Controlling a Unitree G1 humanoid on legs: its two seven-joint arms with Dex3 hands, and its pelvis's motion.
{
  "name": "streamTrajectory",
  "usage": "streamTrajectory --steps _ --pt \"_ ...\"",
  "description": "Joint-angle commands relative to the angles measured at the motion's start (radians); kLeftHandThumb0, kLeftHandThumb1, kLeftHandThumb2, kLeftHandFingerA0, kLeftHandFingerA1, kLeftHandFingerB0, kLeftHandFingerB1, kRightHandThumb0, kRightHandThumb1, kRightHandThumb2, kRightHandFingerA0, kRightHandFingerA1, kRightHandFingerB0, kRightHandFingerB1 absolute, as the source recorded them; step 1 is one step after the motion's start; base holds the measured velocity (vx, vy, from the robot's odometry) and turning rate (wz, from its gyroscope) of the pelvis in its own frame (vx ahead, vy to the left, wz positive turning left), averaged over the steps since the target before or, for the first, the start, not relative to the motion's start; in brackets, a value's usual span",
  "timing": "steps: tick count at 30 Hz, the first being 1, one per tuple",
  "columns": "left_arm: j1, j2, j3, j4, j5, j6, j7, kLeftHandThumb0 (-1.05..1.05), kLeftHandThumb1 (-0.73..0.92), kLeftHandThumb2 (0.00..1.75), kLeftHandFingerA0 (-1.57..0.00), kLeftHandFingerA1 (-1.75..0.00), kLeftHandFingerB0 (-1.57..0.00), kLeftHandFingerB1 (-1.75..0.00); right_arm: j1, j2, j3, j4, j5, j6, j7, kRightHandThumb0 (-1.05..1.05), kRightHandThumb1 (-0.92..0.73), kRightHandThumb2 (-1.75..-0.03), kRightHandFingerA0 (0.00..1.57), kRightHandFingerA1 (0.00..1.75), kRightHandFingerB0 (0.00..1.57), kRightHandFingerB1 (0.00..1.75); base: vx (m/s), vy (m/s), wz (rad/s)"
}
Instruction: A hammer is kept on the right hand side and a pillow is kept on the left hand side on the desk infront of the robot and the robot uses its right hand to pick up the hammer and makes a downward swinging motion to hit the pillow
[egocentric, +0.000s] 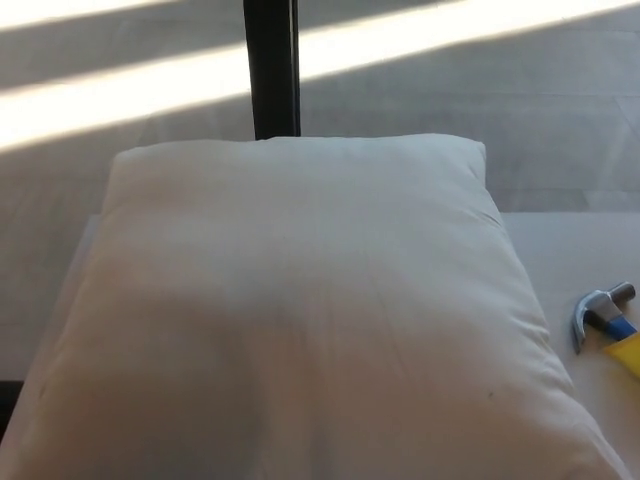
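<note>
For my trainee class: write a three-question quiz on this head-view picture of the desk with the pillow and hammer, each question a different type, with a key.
1. True or false: the hammer lies on top of the pillow.
2. Is a robot hand visible? A) left only B) right only C) neither
3. Fill in: the hammer's handle is blue, then ____.

Key: 1 false, it lies on the desk to the pillow's right; 2 C; 3 yellow.

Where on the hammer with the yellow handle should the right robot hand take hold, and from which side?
Grip the yellow handle, not the silver claw head. The hammer lies flat on the white desk, head toward the white pillow, handle running off the picture's right edge, so coming from the right, from above, looks best.
</note>
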Motion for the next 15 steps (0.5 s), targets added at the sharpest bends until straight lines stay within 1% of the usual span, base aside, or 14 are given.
streamTrajectory --steps 1,2,3,4,5,6,7,8,10,11,12,13,14,15 --pt "-0.004 0.034 0.001 0.005 0.003 -0.006 0.012 -0.64 0.81 0.64 -0.65 -0.56 -0.57 -0.50 0.102 -0.053 -0.317 0.226 0.219 -0.070 -0.038 -0.84 -0.80 -0.64 0.00 0.00 0.00 0.14 0.00 0.000 0.00" --pt "-0.004 0.033 0.005 0.005 -0.001 -0.007 0.013 -0.64 0.80 0.64 -0.66 -0.57 -0.58 -0.51 0.104 -0.050 -0.337 0.270 0.226 -0.088 -0.045 -0.82 -0.72 -0.81 0.00 0.00 0.00 0.18 0.00 0.000 0.00" --pt "-0.005 0.033 0.003 0.008 0.002 -0.011 0.017 -0.67 0.79 0.64 -0.71 -0.55 -0.58 -0.50 0.105 -0.032 -0.375 0.299 0.256 -0.087 -0.044 -0.86 -0.62 -0.91 0.00 0.02 0.00 0.10 0.00 0.000 0.00" --pt "-0.006 0.033 0.002 0.011 0.005 -0.015 0.018 -0.65 0.80 0.64 -0.70 -0.55 -0.58 -0.49 0.109 -0.013 -0.405 0.330 0.279 -0.093 -0.046 -0.82 -0.61 -0.87 0.00 0.00 0.02 0.12 0.00 0.000 0.00" --pt "-0.007 0.033 0.004 0.011 0.002 -0.010 0.019 -0.65 0.80 0.64 -0.70 -0.54 -0.58 -0.49 0.108 -0.004 -0.416 0.339 0.284 -0.093 -0.052 -0.83 -0.61 -0.88 0.00 0.00 0.01 0.13 0.00 0.000 0.00" --pt "-0.009 0.033 0.005 0.012 0.000 -0.003 0.019 -0.65 0.80 0.64 -0.71 -0.53 -0.57 -0.48 0.105 0.010 -0.434 0.361 0.294 -0.092 -0.063 -0.96 -0.69 -1.03 0.00 0.11 0.07 0.06 0.00 0.000 0.00" --pt "-0.010 0.031 0.005 0.014 -0.001 0.001 0.018 -0.65 0.79 0.63 -0.70 -0.52 -0.57 -0.48 0.095 0.017 -0.455 0.388 0.310 -0.074 -0.062 -1.00 -0.71 -1.03 0.00 0.06 0.06 0.02 0.00 0.000 0.00" --pt "-0.010 0.028 0.013 0.011 -0.010 0.006 0.016 -0.66 0.79 0.63 -0.69 -0.54 -0.57 -0.48 0.082 0.033 -0.495 0.401 0.350 -0.042 -0.044 -0.95 -0.70 -1.01 0.00 0.09 0.00 0.02 0.00 0.000 0.00" --pt "-0.007 0.024 0.017 0.006 -0.015 0.000 0.015 -0.65 0.79 0.64 -0.71 -0.54 -0.57 -0.49 0.061 0.060 -0.556 0.435 0.410 -0.025 -0.017 -0.95 -0.72 -1.01 0.00 0.10 0.00 0.00 0.00 0.000 0.00" --pt "-0.004 0.027 0.011 0.004 -0.009 -0.003 0.008 -0.65 0.81 0.64 -0.68 -0.54 -0.56 -0.48 0.050 0.104 -0.599 0.459 0.448 -0.037 -0.036 -0.84 -0.69 -1.00 0.00 0.19 0.00 0.11 0.00 0.000 0.00" --pt "-0.005 0.028 0.009 0.003 -0.007 0.001 0.010 -0.65 0.81 0.64 -0.67 -0.53 -0.56 -0.48 0.042 0.113 -0.625 0.474 0.471 -0.022 -0.033 -0.86 -0.69 -0.98 0.00 0.12 0.00 0.05 0.00 0.000 0.00" --pt "-0.008 0.028 0.005 0.001 -0.004 0.007 0.015 -0.65 0.81 0.64 -0.68 -0.55 -0.56 -0.48 0.034 0.131 -0.681 0.504 0.525 0.010 -0.014 -0.89 -0.69 -0.98 0.00 0.11 0.00 0.04 0.00 0.000 0.00" --pt "-0.011 0.028 0.002 -0.002 -0.001 0.008 0.017 -0.65 0.81 0.64 -0.66 -0.56 -0.55 -0.47 0.037 0.140 -0.687 0.512 0.524 0.014 -0.024 -0.80 -0.68 -1.02 0.00 0.24 0.00 0.17 0.00 0.000 0.00" --pt "-0.012 0.029 -0.003 -0.004 0.004 0.009 0.018 -0.65 0.82 0.64 -0.64 -0.55 -0.52 -0.47 0.038 0.152 -0.688 0.523 0.513 0.017 -0.052 -0.80 -0.65 -1.00 0.00 0.24 0.02 0.29 0.00 0.000 0.00"
